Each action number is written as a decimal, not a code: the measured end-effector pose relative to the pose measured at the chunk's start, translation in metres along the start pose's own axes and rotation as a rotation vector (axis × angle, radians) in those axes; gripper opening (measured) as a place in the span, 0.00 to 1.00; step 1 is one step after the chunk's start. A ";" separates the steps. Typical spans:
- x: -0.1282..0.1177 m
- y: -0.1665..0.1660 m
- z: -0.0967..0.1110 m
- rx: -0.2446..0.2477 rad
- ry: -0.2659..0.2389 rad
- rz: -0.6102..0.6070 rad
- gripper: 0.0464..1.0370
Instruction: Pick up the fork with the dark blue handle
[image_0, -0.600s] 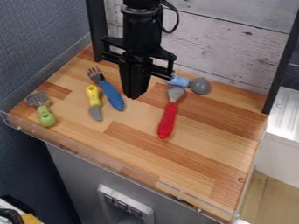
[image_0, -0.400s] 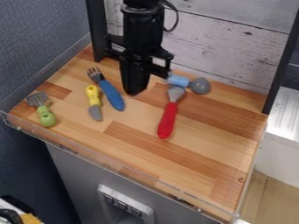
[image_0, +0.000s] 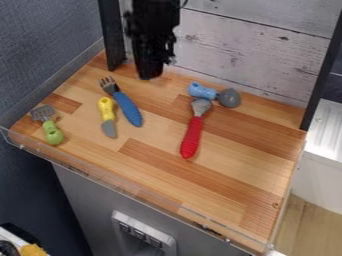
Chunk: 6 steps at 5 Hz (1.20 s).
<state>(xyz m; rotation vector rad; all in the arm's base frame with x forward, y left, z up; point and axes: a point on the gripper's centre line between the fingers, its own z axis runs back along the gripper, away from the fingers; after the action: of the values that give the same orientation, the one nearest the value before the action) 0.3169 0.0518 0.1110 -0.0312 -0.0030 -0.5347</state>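
The black gripper (image_0: 151, 76) hangs over the back left of the wooden surface, holding nothing that I can make out. Nearest to it, in front and to the left, lies a fork with a blue handle (image_0: 127, 108). Beside that fork is a yellow-handled knife (image_0: 106, 110). A green-handled spatula (image_0: 52, 132) lies at the far left. Right of the middle rests a red-handled utensil (image_0: 192, 137), its grey head close to a light-blue-handled spoon (image_0: 202, 91) with a round grey bowl near the back edge.
The wooden tabletop (image_0: 220, 172) has a clear low rim along its front and left. A whitewashed plank wall (image_0: 247, 47) stands behind, between dark posts (image_0: 112, 37) at left and right.
The gripper has moved up and back toward the plank wall, away from the tabletop's middle, and has turned. The utensils lie where they were.
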 end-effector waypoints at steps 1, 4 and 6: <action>0.013 0.027 0.000 0.014 -0.030 -0.233 0.02; 0.017 0.060 -0.006 -0.007 -0.027 -0.633 0.50; 0.003 0.064 -0.009 -0.034 -0.001 -0.347 0.97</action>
<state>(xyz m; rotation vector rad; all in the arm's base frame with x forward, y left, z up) 0.3519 0.1056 0.1005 -0.0650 -0.0005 -0.8819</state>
